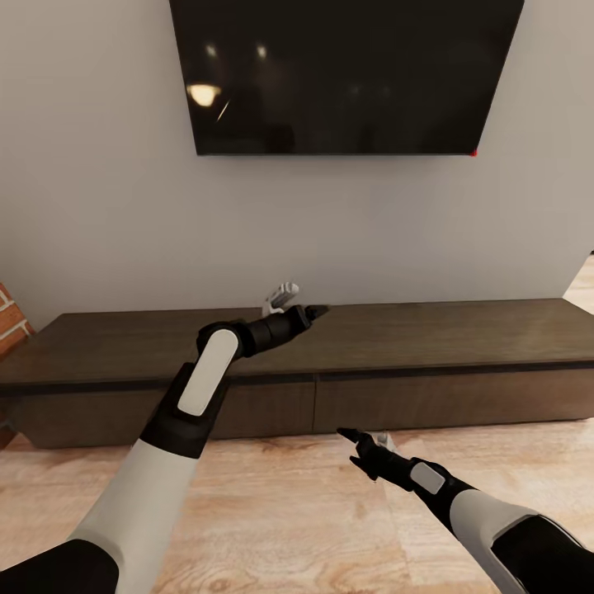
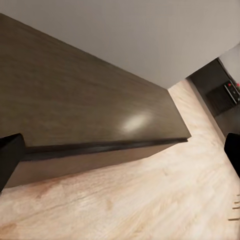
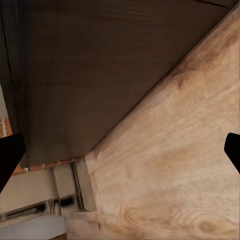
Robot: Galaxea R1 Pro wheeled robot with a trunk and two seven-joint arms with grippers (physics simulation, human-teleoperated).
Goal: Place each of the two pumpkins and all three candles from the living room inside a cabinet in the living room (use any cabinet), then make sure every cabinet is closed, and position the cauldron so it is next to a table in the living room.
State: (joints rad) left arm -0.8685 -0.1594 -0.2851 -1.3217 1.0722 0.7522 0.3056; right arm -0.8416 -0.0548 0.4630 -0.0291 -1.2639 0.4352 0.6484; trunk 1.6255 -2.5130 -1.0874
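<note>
Nearest, at lower right of the head view, the right gripper [image 1: 353, 445] hovers low, jaws spread and empty, before the closed cabinet [image 1: 412, 396]. The left gripper [image 1: 309, 314], also spread, hangs over its top. Likely next: opening a drawer.

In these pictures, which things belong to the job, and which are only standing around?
Job:
- cabinet, drawer fronts shut
- left gripper, above the cabinet's top, open, empty
- right gripper, low before the cabinet's front, open, empty

Only around:
- TV on the wall
- brick edge
- wood floor
</note>
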